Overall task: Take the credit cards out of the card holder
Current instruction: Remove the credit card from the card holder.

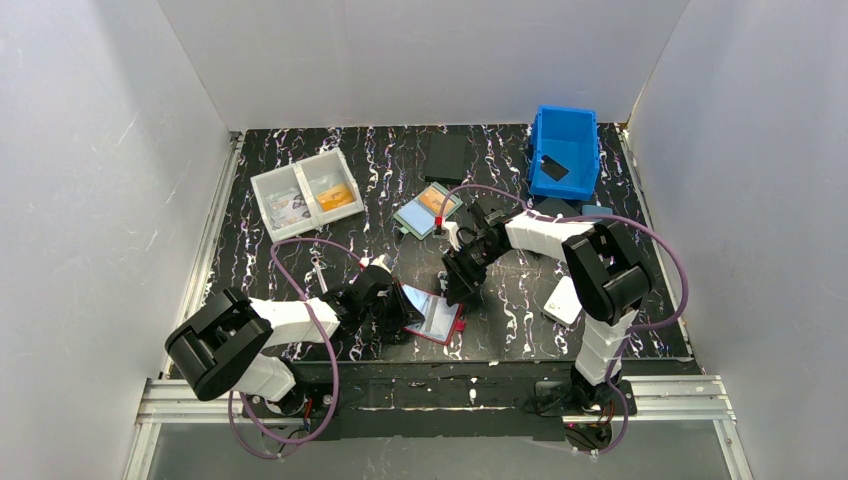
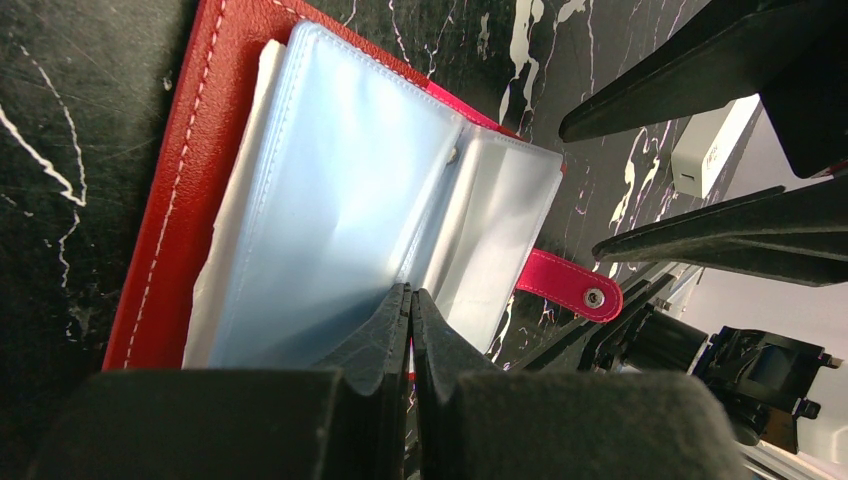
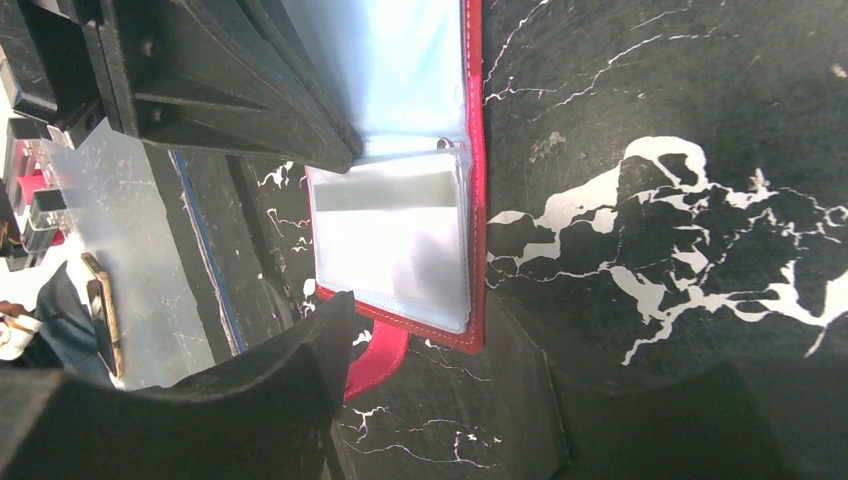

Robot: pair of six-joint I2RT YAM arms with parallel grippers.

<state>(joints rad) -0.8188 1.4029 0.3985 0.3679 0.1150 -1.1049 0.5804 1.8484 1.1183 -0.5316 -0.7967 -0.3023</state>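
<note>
The red card holder (image 1: 450, 328) lies open near the table's front edge, light-blue clear sleeves up. In the left wrist view its cover (image 2: 190, 170) and snap tab (image 2: 570, 285) show. My left gripper (image 2: 411, 293) is shut, its tips pinched at the near edge of the sleeves (image 2: 350, 200), one leaf bulging up. In the right wrist view a pale card with a grey stripe (image 3: 390, 235) sits inside a sleeve, with a light-blue one (image 3: 400, 70) above it. My right gripper (image 3: 440, 345) is open, with the holder's tab-side corner between its fingers (image 3: 300, 380).
A white divided tray (image 1: 305, 192) stands at the back left and a blue bin (image 1: 565, 150) at the back right. A teal-framed case with an orange card (image 1: 428, 210) and a black flat pad (image 1: 446, 157) lie behind. A white block (image 1: 563, 300) lies right of the holder.
</note>
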